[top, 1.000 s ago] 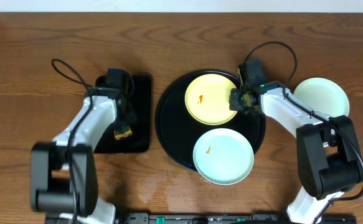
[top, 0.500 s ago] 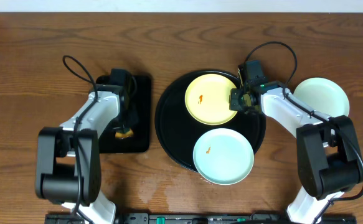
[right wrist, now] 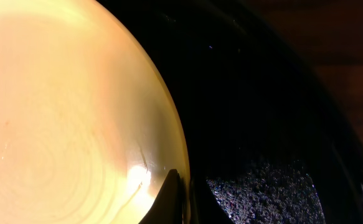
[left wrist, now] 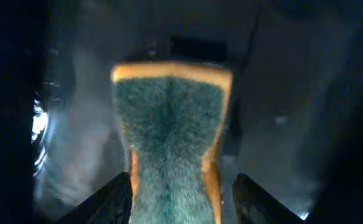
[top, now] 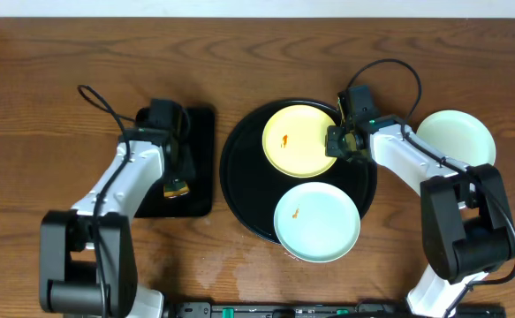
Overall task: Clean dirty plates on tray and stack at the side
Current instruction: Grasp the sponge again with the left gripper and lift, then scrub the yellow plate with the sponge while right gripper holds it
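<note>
The round black tray holds a pale yellow plate with an orange smear and, nearer the front, a mint-blue plate with a small orange smear. A second mint-blue plate lies on the table at the right. My right gripper is shut on the yellow plate's right rim, one finger above it and one below, over the tray. My left gripper stands open around a green sponge with orange edges; there is a gap at its right finger.
The sponge lies on a small black rectangular tray left of the round tray, wet and shiny in the left wrist view. Cables loop behind both arms. Brown wooden table all round.
The left arm has shifted a little over the rectangular tray and its cable loop has moved; the sponge stays on that tray. The right arm and the plates have not moved.
</note>
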Controlling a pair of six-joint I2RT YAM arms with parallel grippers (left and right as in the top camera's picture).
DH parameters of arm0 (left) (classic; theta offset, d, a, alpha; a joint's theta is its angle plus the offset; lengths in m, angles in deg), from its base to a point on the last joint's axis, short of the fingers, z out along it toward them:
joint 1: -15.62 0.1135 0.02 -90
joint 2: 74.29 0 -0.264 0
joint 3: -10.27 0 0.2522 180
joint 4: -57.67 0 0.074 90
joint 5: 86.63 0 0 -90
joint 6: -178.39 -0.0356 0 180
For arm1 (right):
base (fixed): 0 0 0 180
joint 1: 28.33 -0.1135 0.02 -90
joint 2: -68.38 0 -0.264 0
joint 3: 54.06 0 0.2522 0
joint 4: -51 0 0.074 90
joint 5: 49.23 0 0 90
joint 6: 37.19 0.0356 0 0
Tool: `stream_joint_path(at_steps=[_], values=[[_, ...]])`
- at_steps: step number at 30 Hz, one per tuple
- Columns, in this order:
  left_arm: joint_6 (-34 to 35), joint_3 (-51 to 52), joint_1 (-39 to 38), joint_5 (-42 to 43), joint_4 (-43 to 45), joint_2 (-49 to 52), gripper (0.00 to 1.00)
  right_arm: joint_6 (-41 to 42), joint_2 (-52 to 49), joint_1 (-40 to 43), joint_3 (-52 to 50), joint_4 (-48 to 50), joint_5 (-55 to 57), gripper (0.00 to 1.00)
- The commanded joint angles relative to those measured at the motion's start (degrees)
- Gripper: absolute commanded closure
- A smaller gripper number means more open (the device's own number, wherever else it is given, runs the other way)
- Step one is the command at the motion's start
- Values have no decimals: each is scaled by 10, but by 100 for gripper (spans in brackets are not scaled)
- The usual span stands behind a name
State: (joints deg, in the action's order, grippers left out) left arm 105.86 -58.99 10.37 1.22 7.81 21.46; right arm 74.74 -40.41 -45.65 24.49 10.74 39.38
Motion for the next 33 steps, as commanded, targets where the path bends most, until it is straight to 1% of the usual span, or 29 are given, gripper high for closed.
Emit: stream_joint_path(at_steps=[1, 2, 3, 4, 7, 9, 14, 16, 18, 20, 24, 27, 30, 33], values=[[8, 32, 1, 0, 28, 25, 57, -3, -19, 3, -21, -21, -4, 99], [8, 36, 1, 0, 38, 31, 71, -3, -19, 3, -21, -21, -4, 99], [8, 37, 1, 0, 41, 33, 89, -3, -19, 4, -21, -22, -3, 99], [8, 37, 1, 0, 43, 35, 92, -3, -19, 3, -21, -22, -3, 99], [8, 27, 1, 0, 40, 34, 93, -3, -19, 4, -21, -20, -2, 99], [7, 8, 1, 1, 17, 31, 93, -4, -19, 3, -21, -17, 10, 99], [-2, -66, -3, 10, -61, 4, 92, -64, -20, 3, -21, 9, 33, 99], [-30, -94, -10, 47, -78, -10, 93, -68, -20, 3, -21, 19, 33, 99], [-40, -114, -21, 87, -80, -22, 92, -68, -20, 3, -21, 22, 32, 99], [-39, -123, -37, 123, -66, -32, 93, -68, -20, 3, -21, 20, 26, 99], [-38, -123, -79, 181, -7, -31, 93, -50, -20, -8, -26, 20, 19, 99], [-7, -123, -120, 187, 37, -25, 93, -50, -20, -15, -29, 21, 20, 99], [48, -123, -162, 198, 89, -17, 92, -50, -20, -15, -31, 19, 20, 99], [58, -123, -205, 195, 150, -3, 93, -50, -20, -15, -38, 21, 20, 99]])
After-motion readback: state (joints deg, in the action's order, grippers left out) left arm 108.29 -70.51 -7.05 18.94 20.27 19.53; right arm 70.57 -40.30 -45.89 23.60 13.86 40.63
